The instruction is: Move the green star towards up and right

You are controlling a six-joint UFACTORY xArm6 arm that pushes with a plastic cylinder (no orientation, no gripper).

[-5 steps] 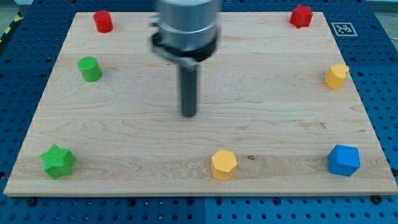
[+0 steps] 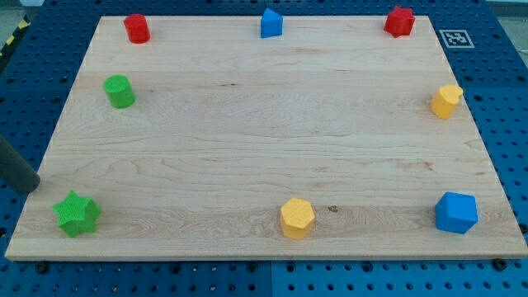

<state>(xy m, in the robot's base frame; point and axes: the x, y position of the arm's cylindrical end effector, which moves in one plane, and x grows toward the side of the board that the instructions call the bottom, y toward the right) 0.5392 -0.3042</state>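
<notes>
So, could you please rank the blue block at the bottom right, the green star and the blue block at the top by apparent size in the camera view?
1. Blue block at the bottom right
2. Green star, slightly smaller
3. Blue block at the top, though it lies farthest up the view, so true size is unsure.

Board (image 2: 247,132): pale wood, visible grain, smooth matt finish, small dark knot lower centre. Blocks, e.g. green star (image 2: 76,214) lower left, yellow hexagon (image 2: 297,218) bottom centre: looked like matt plastic, solid colour. Surround (image 2: 503,99): blue perforated plate w/ slight sheen. My tip (image 2: 33,186), left edge: dark, matt.
</notes>
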